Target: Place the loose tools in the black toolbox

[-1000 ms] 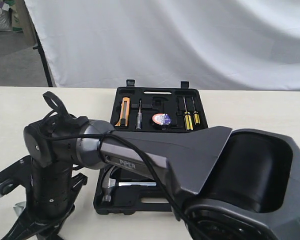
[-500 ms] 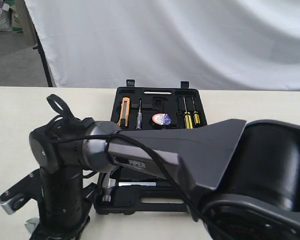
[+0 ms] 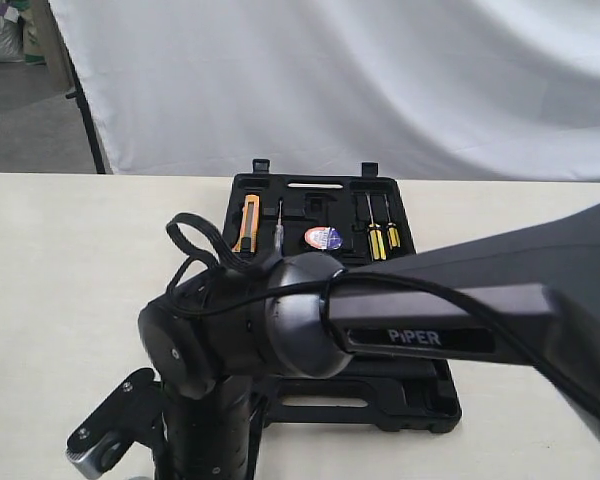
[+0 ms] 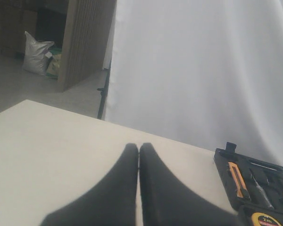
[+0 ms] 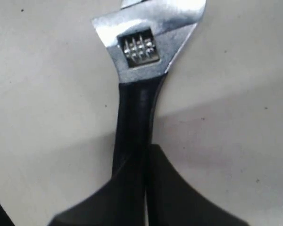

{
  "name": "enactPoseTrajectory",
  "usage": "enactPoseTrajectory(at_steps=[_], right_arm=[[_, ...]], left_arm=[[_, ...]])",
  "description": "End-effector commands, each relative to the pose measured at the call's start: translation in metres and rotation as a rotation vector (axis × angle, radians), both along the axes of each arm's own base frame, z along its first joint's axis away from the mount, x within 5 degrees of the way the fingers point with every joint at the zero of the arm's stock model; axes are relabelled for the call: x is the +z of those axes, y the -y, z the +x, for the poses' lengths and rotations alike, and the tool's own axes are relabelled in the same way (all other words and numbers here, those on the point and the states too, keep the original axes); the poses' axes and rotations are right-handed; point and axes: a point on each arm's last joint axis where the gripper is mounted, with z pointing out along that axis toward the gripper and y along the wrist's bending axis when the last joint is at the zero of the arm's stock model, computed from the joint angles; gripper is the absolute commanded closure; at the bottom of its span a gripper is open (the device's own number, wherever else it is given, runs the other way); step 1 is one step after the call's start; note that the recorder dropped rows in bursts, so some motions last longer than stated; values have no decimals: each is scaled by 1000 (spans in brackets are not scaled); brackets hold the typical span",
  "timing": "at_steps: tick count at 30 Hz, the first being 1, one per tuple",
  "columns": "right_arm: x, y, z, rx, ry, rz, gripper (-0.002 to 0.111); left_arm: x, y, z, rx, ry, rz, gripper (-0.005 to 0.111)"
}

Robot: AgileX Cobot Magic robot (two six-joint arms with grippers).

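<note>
The right pincer (image 5: 142,162) is pressing its black fingers together on nothing above the black handle of the wrench (image 5: 137,89), whose silver head is sticking out beyond the fingertips on the pale desk (image 5: 236,94). The left pincer (image 4: 139,147) is pressing its fingers together on nothing. The open toolbox (image 4: 225,162) is lying ahead of it, with the tape roll (image 3: 323,238) sitting in the farther half.

Behind my pale desk (image 3: 70,250) I see a white cloth backdrop (image 3: 360,90) hung across the room, softly and evenly lit. Past its edge lie grey floor (image 3: 30,140), a black stand pole (image 3: 85,110), a white sack (image 4: 37,56) and a ribbed wooden panel (image 4: 87,42).
</note>
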Motion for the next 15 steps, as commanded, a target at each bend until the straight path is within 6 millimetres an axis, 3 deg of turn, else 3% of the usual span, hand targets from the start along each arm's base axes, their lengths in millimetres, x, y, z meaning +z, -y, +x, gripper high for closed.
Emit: enactPoseTrajectory(at_steps=[1, 6, 13, 15], right_arm=[[2, -3, 1, -26, 29, 42, 108], [2, -5, 3, -65, 45, 62, 106], [10, -5, 8, -85, 80, 23, 51], [18, -8, 8, -67, 73, 10, 44]], left_arm=[[2, -1, -1, 26, 13, 2, 106], [2, -1, -1, 26, 13, 2, 106], [2, -1, -1, 26, 13, 2, 106], [2, -1, -1, 26, 13, 2, 106]])
